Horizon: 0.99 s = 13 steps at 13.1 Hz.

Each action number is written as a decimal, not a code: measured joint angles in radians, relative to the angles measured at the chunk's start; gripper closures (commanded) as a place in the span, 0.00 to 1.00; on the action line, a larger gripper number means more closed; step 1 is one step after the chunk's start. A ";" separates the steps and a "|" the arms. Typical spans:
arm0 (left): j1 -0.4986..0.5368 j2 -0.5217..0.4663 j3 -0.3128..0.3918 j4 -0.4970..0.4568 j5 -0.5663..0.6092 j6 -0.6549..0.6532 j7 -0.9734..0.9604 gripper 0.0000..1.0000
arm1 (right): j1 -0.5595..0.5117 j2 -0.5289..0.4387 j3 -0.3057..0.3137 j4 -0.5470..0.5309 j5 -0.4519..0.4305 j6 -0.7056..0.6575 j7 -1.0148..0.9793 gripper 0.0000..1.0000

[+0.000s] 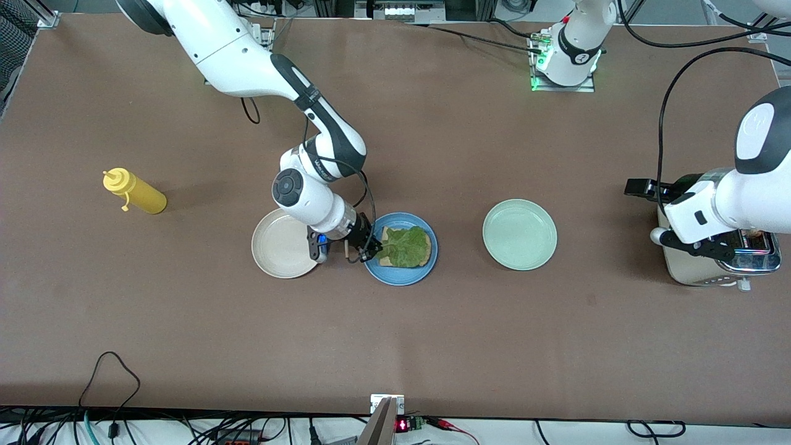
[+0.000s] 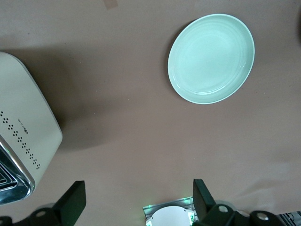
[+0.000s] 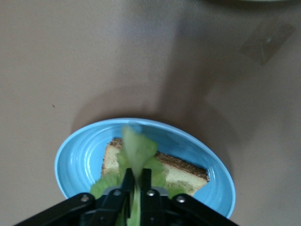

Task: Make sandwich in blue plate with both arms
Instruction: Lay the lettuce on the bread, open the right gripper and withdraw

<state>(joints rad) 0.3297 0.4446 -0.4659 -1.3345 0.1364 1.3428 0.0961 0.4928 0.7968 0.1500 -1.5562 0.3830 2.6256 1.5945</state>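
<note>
Lying on the blue plate (image 1: 400, 275), near the middle of the counter (image 1: 395, 334): one slice of bread (image 3: 181, 170) with the lettuce leaf (image 1: 408, 246) spread over it, so the sandwich half built. Pinching the edge of that leaf at the plate's rim toward the right arm's end: the right end effector (image 1: 369, 248), fingers close together with the green still between them in the right wrist view; letting go or not, cannot tell. Sitting just beside the blue plate, toward the right arm's end: a beige plate (image 1: 281, 244), bare. Sitting well apart toward the left arm's end: a pale green plate (image 1: 519, 234), also bare. Hovering over the toaster (image 1: 710, 272) at the left arm's end of the counter: the left end effector (image 2: 136, 202), fingers spread wide and holding nothing. Lying toward the right arm's end, well apart from the plates: a yellow squeeze bottle (image 1: 136, 192), on its side. Remaining, judging from this: releasing the leaf, then fetching a second slice, probably from the toaster, and laying it on top
</note>
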 measured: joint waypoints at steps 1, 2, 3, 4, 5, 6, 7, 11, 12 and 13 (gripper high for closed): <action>0.000 0.000 0.000 0.000 0.000 0.001 0.000 0.00 | 0.000 0.000 0.000 0.001 0.000 0.000 0.000 0.30; 0.000 0.000 0.000 0.000 0.000 0.001 0.000 0.00 | 0.000 0.000 -0.001 0.002 0.000 0.000 0.000 0.13; 0.000 0.000 0.000 0.000 0.000 0.001 0.000 0.00 | 0.000 0.000 -0.001 0.003 0.000 0.000 0.000 0.00; 0.000 0.000 0.000 0.000 0.000 0.001 0.000 0.00 | 0.000 -0.001 -0.003 0.004 0.000 0.000 -0.001 0.00; 0.000 0.001 0.000 0.000 0.000 0.001 0.000 0.00 | 0.000 -0.002 -0.004 0.008 0.000 0.000 -0.001 0.00; 0.000 0.001 0.000 0.000 0.000 0.001 0.000 0.00 | -0.001 -0.006 -0.006 0.011 -0.001 -0.002 -0.001 0.00; 0.000 0.001 0.000 0.000 0.000 0.001 0.000 0.00 | -0.003 -0.015 -0.008 0.015 -0.001 -0.013 -0.002 0.00; 0.000 0.001 0.000 0.000 0.000 0.002 0.000 0.00 | -0.067 -0.127 -0.020 0.025 -0.002 -0.231 -0.106 0.00; 0.000 0.001 0.000 0.000 0.000 0.002 0.000 0.00 | -0.092 -0.163 -0.021 0.023 -0.002 -0.287 -0.141 0.00; 0.000 0.001 0.000 0.000 0.000 0.002 0.000 0.00 | -0.119 -0.199 -0.021 0.015 -0.002 -0.330 -0.182 0.00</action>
<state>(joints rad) 0.3299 0.4453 -0.4659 -1.3345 0.1364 1.3450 0.0961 0.3740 0.5979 0.1286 -1.5409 0.3812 2.2959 1.4125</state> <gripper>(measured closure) 0.000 0.000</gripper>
